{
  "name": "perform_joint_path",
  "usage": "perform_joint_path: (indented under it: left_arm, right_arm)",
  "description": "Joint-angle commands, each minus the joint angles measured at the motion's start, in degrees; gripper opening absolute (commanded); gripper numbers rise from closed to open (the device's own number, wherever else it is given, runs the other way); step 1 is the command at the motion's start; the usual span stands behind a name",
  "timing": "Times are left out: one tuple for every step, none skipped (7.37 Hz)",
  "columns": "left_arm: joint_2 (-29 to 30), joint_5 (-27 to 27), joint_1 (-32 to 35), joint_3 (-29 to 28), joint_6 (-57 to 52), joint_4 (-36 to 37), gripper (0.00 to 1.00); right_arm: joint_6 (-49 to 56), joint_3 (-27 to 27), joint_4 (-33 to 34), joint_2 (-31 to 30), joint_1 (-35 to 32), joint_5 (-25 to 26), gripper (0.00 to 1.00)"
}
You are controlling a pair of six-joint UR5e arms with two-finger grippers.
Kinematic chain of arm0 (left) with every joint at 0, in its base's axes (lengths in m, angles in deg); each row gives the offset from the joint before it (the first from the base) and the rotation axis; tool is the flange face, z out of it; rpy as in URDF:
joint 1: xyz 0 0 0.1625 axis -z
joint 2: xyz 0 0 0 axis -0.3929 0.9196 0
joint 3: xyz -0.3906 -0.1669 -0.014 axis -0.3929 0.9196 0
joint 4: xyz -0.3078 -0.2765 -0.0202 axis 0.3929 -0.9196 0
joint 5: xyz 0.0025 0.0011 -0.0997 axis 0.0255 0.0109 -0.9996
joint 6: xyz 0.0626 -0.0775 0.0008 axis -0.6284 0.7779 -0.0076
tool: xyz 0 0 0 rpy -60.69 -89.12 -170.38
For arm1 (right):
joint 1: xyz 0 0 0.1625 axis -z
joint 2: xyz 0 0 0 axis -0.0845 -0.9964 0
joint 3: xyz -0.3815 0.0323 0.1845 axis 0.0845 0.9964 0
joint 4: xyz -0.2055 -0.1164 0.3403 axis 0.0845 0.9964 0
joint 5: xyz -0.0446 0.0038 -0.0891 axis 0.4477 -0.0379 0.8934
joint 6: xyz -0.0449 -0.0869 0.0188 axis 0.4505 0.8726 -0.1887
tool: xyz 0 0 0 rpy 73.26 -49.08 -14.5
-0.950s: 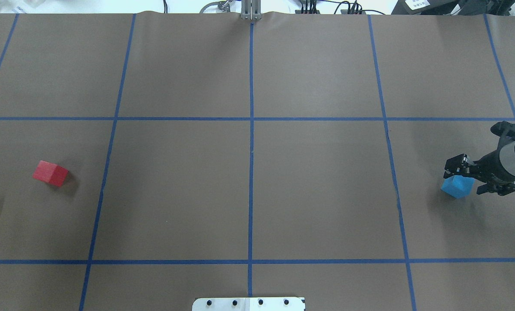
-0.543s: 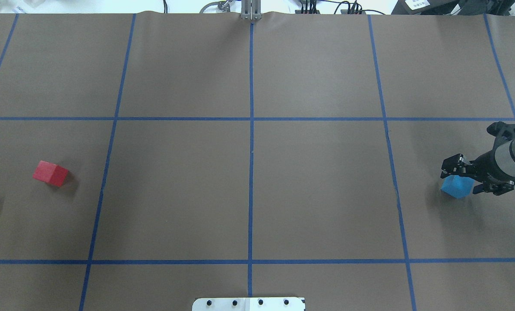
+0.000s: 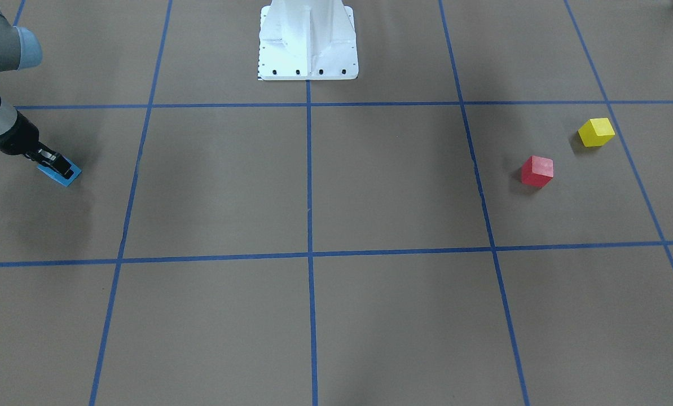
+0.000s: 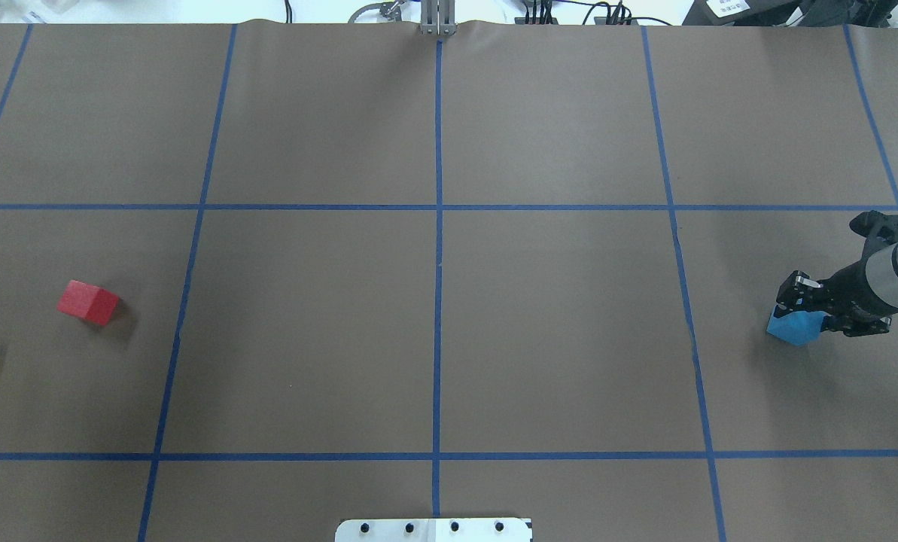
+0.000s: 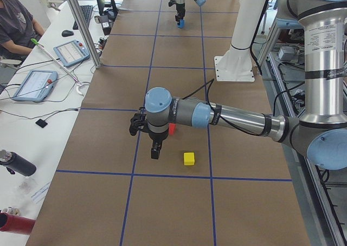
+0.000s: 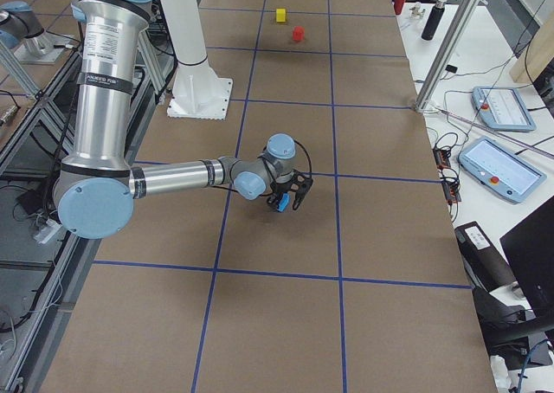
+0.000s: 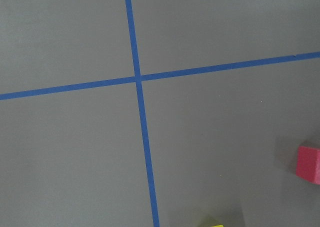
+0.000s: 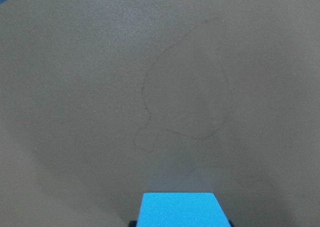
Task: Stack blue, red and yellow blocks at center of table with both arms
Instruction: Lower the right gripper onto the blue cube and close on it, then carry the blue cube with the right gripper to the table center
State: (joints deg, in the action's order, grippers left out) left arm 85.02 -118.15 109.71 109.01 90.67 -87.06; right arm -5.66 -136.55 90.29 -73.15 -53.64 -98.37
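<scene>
Brown table [image 4: 554, 339]: at its right end, the right gripper [image 4: 802, 315] grips the blue block [image 4: 791, 331] between its jaws. Left gripper [image 5: 147, 137] hovers near the red block [image 4: 87, 302]; whether its jaws are closed cannot be told.

- Robotics laboratory, arranged as a test cell.
- Two jointed industrial arms, left arm [image 5: 233, 117] and right arm [image 6: 173, 178], share a white bolted pedestal [image 3: 308, 39].
- Table [image 4: 569, 339] is papered brown and gridded in blue tape.
- Aluminium frame post [image 5: 82, 26] alongside.
- Side bench [image 5: 32, 135] carries control tablets [image 5: 35, 85] and cabling, with a seated person [image 5: 16, 24].
</scene>
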Motion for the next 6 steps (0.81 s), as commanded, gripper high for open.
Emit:
perform_joint_path:
  left_arm:
    - [0.01, 0.0, 0.0, 0.07, 0.07, 0.0, 1.0]
    - [0.01, 0.0, 0.0, 0.33, 0.07, 0.0, 1.0]
    - [0.01, 0.0, 0.0, 0.51, 0.07, 0.0, 1.0]
    - [0.1, 0.0, -0.09, 0.69, -0.02, 0.0, 1.0]
    - [0.1, 0.0, -0.09, 0.69, -0.11, 0.0, 1.0]
    - [0.1, 0.0, -0.09, 0.52, -0.11, 0.0, 1.0]
  right_arm:
    - [0.0, -2.33, 1.04, 0.88, -0.68, -2.64, 0.0]
    - [0.0, -2.34, 3.48, 4.19, -0.6, -2.75, 0.0]
    - [0.0, -2.34, 11.07, 11.53, 0.53, -2.57, 0.0]
    - [0.52, -2.25, 18.8, 18.91, 1.15, -2.57, 0.0]
    - [0.52, -1.47, 22.62, 24.3, 2.98, -1.79, 0.0]
    - [0.52, 0.89, 24.4, 30.53, 5.27, -0.13, 0.0]
